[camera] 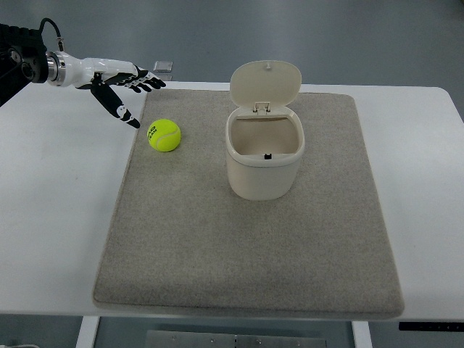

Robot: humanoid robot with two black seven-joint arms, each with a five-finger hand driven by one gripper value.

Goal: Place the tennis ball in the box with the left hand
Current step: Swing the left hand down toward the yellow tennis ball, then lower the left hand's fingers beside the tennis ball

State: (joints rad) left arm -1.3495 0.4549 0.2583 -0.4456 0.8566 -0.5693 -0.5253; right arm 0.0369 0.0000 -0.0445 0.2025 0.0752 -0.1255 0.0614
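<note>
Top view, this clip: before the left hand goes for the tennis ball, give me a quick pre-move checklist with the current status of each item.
1. Left hand empty, fingers spread: ok.
2. Yellow-green tennis ball free and unobstructed on the grey fabric mat: ok.
3. The hand is close to the ball: ok; it is up and to the left of the ball, not touching it.
4. Cream plastic box upright with its hinged lid flipped open: ok.
5. Mat between ball and box shows nothing in the way: ok.
6. Box interior empty enough for the ball: cannot tell fully; a small dark mark shows at the inner wall.
</note>
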